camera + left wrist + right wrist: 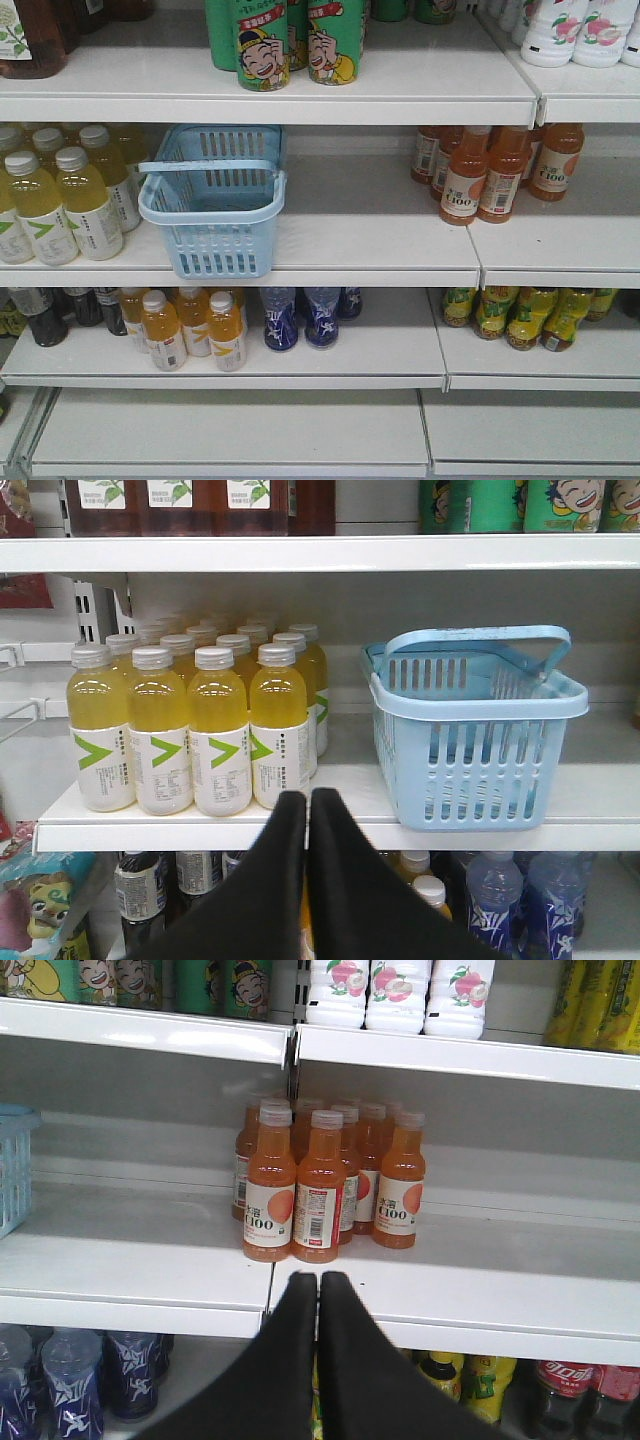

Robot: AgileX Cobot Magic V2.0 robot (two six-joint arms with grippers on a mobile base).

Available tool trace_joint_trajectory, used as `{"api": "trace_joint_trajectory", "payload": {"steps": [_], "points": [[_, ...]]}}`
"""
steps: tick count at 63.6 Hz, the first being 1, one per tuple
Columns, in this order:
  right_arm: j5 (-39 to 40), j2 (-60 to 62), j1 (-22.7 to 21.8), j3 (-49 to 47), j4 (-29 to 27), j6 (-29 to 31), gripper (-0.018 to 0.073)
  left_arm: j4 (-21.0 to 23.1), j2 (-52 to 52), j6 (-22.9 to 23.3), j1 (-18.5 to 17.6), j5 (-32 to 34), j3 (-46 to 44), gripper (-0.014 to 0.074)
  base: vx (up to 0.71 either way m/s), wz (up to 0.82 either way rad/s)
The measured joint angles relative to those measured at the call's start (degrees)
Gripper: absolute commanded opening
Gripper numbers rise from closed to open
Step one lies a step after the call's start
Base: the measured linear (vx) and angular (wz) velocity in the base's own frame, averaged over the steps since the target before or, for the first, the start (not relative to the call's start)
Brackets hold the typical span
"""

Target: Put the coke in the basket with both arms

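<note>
Far left first: the left gripper [308, 796], a black wedge, hangs low and left of the basket, in front of the white metal shelf [380, 240]. Its fingers [285, 840] are pressed tight together with nothing between them.

Next along, a block of clear plastic bottles of yellow drink with grey caps [190, 730] stands in rows, left of the basket and a little apart from it.

And there it is, the light blue plastic shopping basket [215, 255] with slotted sides. It sits upright on the middle shelf, front wall right at the shelf edge, with the flat pale blue handle [205, 166] arching over the opening. Above the basket stand green cans with a laughing cartoon face [262, 45]; below the basket, dark blue bottles [300, 318].

Right of the basket and well apart from it is a cluster of orange juice bottles with white-and-red labels [320, 1185].

The right gripper [319, 1278], another black wedge, is well right of the basket and faces those orange bottles. Its fingers [350, 1340] are closed flat against each other, gripping nothing.
</note>
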State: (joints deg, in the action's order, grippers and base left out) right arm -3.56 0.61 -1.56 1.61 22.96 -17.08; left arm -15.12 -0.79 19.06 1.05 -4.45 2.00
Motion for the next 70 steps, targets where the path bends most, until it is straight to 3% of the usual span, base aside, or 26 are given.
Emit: {"api": "trace_joint_trajectory", "payload": {"steps": [47, 52, 62, 70], "points": [[-0.72, 0.00, 0.00, 0.00, 0.00, 0.00, -0.0005, 0.80, 0.00, 0.83, 0.00, 0.00, 0.00, -0.0006, 0.00, 0.00], [-0.87, 0.00, 0.00, 0.00, 0.00, 0.00, -0.0005, 4.78, 0.00, 5.28, 0.00, 0.05, 0.00, -0.0006, 0.00, 0.00], [-0.97, 0.00, 0.00, 0.00, 0.00, 0.00, -0.0005, 21.42, 0.00, 19.95, 0.00, 0.00, 0.00, -0.0006, 0.00, 0.00], [-1.04, 0.00, 0.00, 0.00, 0.00, 0.00, -0.0005, 28.55, 0.00, 23.38, 0.00, 0.00, 0.00, -0.0006, 0.00, 0.00]]}}
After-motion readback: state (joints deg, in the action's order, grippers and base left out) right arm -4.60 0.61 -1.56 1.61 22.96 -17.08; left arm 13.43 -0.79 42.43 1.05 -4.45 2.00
